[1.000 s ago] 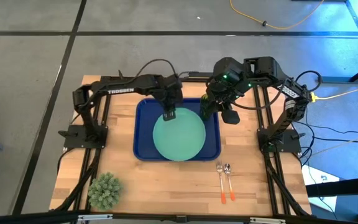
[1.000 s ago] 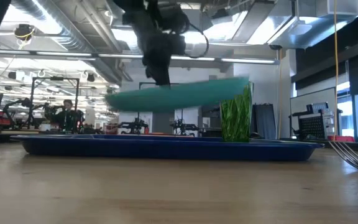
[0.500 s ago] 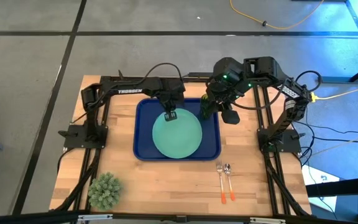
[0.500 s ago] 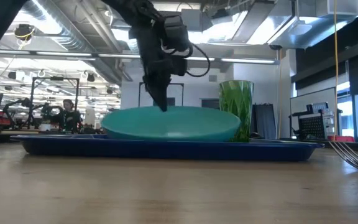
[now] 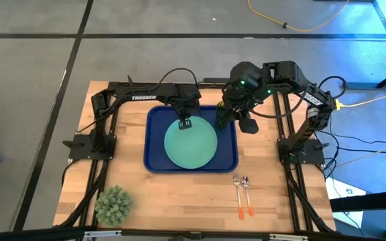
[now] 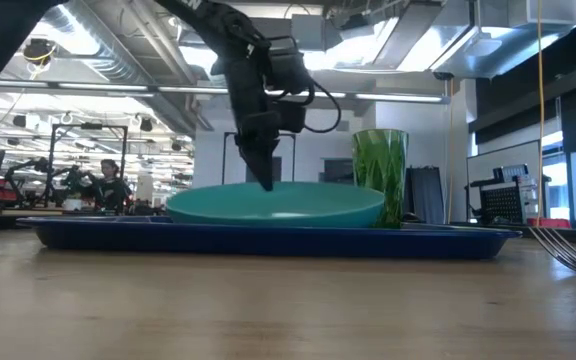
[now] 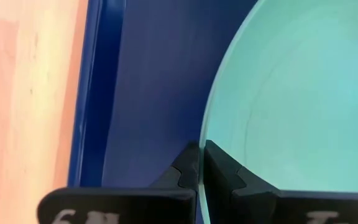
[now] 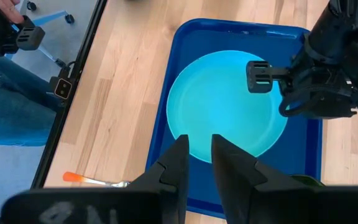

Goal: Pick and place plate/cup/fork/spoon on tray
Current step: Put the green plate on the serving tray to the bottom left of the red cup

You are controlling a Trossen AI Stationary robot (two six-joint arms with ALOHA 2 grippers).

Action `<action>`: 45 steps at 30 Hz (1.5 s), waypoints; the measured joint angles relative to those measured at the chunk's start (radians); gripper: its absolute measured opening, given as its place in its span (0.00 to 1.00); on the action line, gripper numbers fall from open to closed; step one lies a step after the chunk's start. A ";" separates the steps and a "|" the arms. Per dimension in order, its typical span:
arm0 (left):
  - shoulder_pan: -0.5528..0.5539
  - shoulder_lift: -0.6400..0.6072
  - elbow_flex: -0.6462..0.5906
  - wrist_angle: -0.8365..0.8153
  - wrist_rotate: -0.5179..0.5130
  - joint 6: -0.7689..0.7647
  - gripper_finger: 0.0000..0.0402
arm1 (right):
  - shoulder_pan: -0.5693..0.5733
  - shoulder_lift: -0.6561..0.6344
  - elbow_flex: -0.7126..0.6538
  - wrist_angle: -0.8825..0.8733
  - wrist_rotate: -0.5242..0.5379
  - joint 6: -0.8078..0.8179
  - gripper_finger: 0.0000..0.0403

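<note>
Mint-green round flat plate (image 5: 190,142), one, lies in one dark blue rectangular plastic tray (image 5: 154,134), its rim clenched by left gripper (image 5: 185,124). One translucent olive-green cup (image 6: 380,176) stands beside, under the right gripper (image 5: 224,115); its jaws are partly open. One orange-handled fork (image 5: 237,196) and one spoon (image 5: 247,196) are left on the table (image 5: 173,201).

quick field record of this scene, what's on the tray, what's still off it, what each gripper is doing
tray: large dark blue rectangular plastic tray, mid table
plate: round mint-green plate lying in the tray
cup: translucent olive-green tumbler upright in the tray, beside the plate
fork: orange-handled metal fork on the wood, outside the tray
spoon: orange-handled metal spoon next to the fork
left gripper: shut on the plate's rim
right gripper: open, above the tray's cup corner, holding nothing
other: spiky grey-green plant at a table corner
</note>
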 joint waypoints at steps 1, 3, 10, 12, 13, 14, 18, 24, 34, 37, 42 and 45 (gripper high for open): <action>0.000 0.000 0.000 0.009 0.001 0.000 0.00 | 0.000 0.000 0.000 0.000 0.000 0.000 0.18; 0.000 0.000 0.000 0.016 0.001 0.000 0.00 | 0.000 0.000 0.000 0.000 0.000 0.000 0.18; 0.000 0.000 0.000 0.020 0.003 0.032 0.03 | 0.000 0.000 0.000 0.000 0.000 0.000 0.18; 0.000 0.000 0.000 0.021 0.003 0.034 0.03 | 0.000 0.000 0.000 0.000 0.000 0.000 0.18; 0.000 0.000 0.000 0.021 0.003 0.034 0.03 | 0.000 0.000 0.000 0.000 0.000 0.000 0.18; 0.001 0.000 0.000 0.021 0.002 0.034 0.03 | 0.000 0.000 0.000 0.000 0.000 0.000 0.18; 0.002 0.006 0.000 0.026 -0.008 0.036 0.03 | 0.000 0.000 0.000 0.000 0.001 0.000 0.18; -0.001 0.047 0.000 0.032 -0.028 0.036 0.01 | 0.000 0.000 0.000 0.000 0.001 0.003 0.18; -0.003 0.058 0.000 0.059 -0.067 0.029 0.03 | 0.000 0.000 0.000 0.000 0.001 0.003 0.18; -0.002 0.058 0.000 0.068 -0.079 0.039 0.03 | 0.000 0.000 0.000 0.000 0.001 0.002 0.18; -0.002 0.058 0.000 0.088 -0.081 0.045 0.02 | 0.000 0.000 0.000 0.000 0.001 0.001 0.18; -0.002 0.058 0.000 0.087 -0.082 0.045 0.02 | 0.000 0.000 0.000 0.000 0.001 0.001 0.18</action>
